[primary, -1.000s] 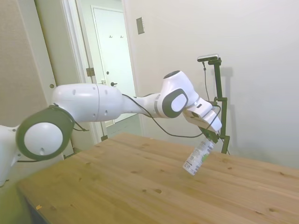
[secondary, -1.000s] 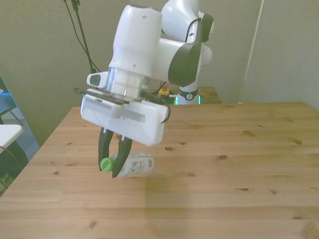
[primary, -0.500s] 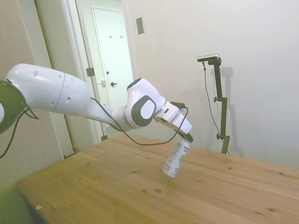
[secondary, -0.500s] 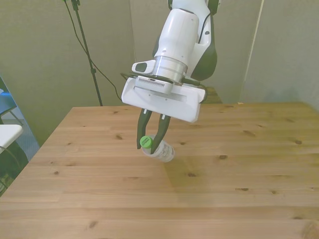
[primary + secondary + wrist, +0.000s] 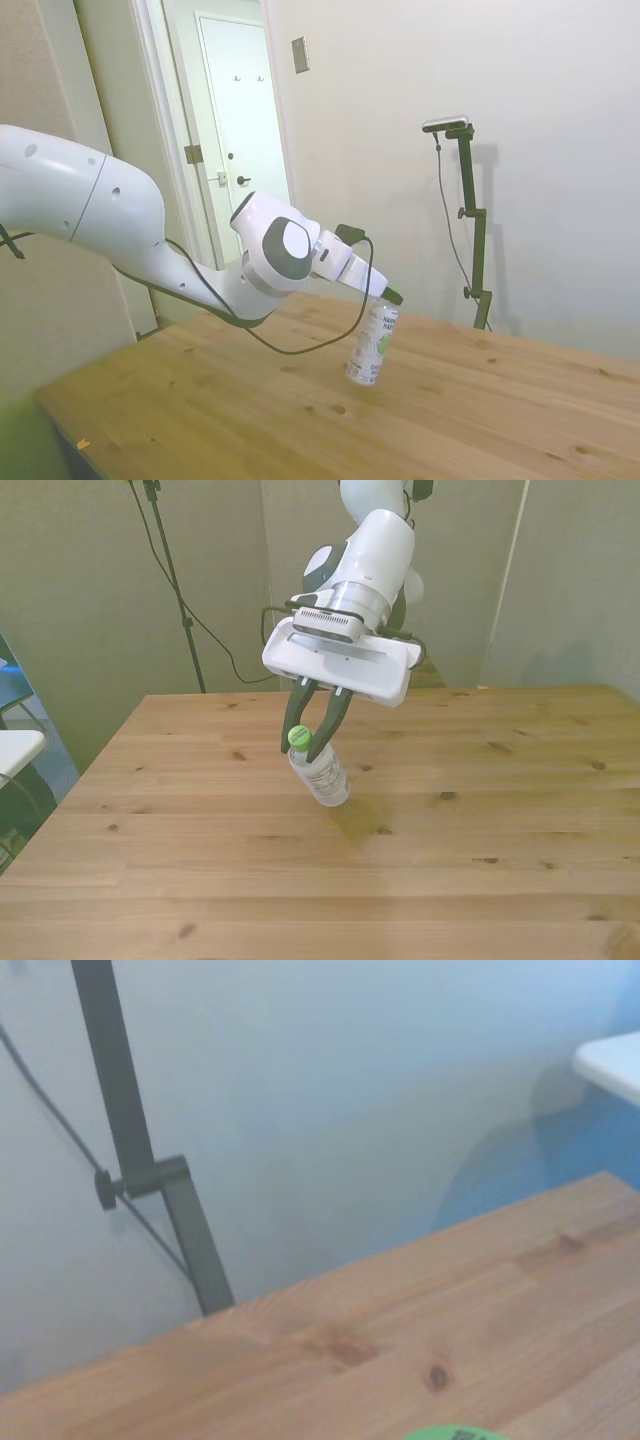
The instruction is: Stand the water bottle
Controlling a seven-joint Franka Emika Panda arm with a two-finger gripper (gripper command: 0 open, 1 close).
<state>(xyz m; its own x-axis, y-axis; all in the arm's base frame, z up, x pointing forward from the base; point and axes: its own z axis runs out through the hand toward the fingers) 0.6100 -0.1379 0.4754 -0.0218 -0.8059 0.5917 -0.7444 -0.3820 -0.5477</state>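
Since the earlier frames the arm had swung the bottle (image 5: 372, 342) back toward the middle of the surface (image 5: 300, 420) and brought it from a steep slant to a lesser one, holding it with its base still above the wood. In the side view the base hung above the surface. The gripper (image 5: 310, 748) had its jaws pinching the neck just under the green cap (image 5: 298, 738), which also peeked in at the edge of the wrist view (image 5: 445, 1432).

Read left to right in the front view, the cap sat toward that view's left and the body ran down toward its right, so the bottle was not yet plumb; in the side view it also leaned a little.

The main risk, as I judged it, was letting go too soon. With the cap off-centre over the base, an early release would likely tip the bottle back onto its side, and a light, clear, perhaps near-empty bottle would roll. Pressing down while tilted could make the base skid on the smooth wood or twist the neck out of the jaws. Pulling away sideways after release might also drag the cap and topple it.
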